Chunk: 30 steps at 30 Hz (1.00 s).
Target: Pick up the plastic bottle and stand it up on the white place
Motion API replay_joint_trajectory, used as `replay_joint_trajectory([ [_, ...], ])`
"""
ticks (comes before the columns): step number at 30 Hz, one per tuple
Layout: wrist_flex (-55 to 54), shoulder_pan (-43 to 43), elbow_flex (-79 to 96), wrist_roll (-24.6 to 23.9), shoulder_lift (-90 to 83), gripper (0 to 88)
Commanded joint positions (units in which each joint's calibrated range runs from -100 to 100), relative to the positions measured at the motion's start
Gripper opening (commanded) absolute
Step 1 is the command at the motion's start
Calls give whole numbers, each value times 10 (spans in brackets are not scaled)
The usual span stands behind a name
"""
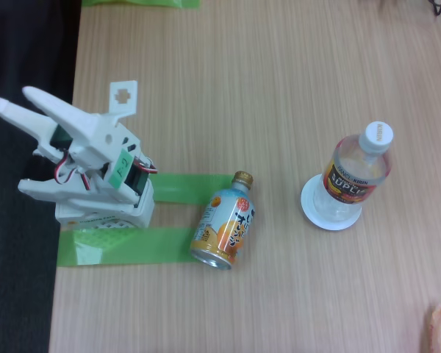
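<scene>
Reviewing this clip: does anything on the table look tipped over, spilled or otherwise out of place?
One thing: the short orange-and-blue metal bottle-can with gold cap lies on its side across the green tape strips. The clear plastic bottle with white cap stands upright on the round white dish. No spill is visible.

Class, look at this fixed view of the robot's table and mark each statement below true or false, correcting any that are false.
1. The plastic bottle stands upright on the white dish. True.
2. The orange-and-blue bottle-can stands upright. False: it lies on its side on the wooden table, gold cap pointing away from the viewer.
3. The end effector is gripping the plastic bottle. False: it is at the left of the view, far from the bottle and holding nothing.
4. Strips of green tape lie on the table by the robot's base. True.
5. The plastic bottle has a gold cap. False: its cap is white.
</scene>
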Motion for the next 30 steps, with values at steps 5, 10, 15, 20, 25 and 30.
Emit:
replay_joint_trajectory([
  [5, -19, 8, 3, 0, 1, 114],
  [10, -19, 8, 3, 0, 1, 9],
  [15, -19, 7, 3, 0, 1, 11],
  [20, -19, 7, 3, 0, 1, 11],
  [25, -19, 7, 3, -3, 1, 13],
  [30, -19, 7, 3, -4, 1, 13],
])
